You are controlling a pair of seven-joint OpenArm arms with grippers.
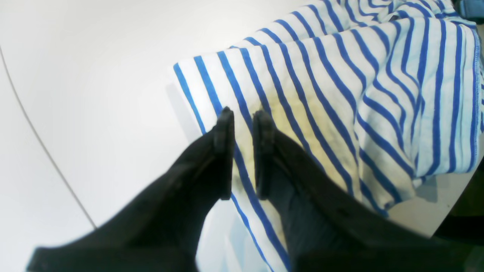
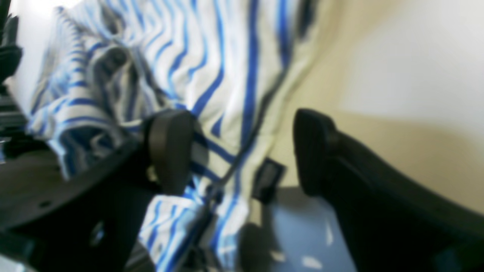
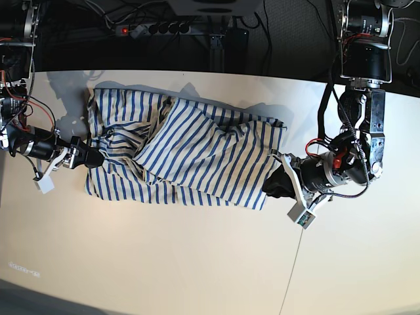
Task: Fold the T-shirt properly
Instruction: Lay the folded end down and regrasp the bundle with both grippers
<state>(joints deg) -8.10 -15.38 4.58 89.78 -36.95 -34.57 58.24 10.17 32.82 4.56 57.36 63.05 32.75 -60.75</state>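
Nearest, left tool (image 1: 242, 113) hovers part open over the T-shirt (image 3: 197, 154), right tool (image 2: 242, 151) released; only roughly half-folded, still rumpled.

The T-shirt (image 3: 187, 154) lies rumpled across the white table (image 3: 197, 262), its length running left to right, with folds bunched near the middle; the right gripper (image 3: 90, 158) meets its left edge, fingers hidden against the cloth; the left gripper (image 3: 279, 180) sits at its right edge; a power strip (image 3: 161, 28) lies behind the table.
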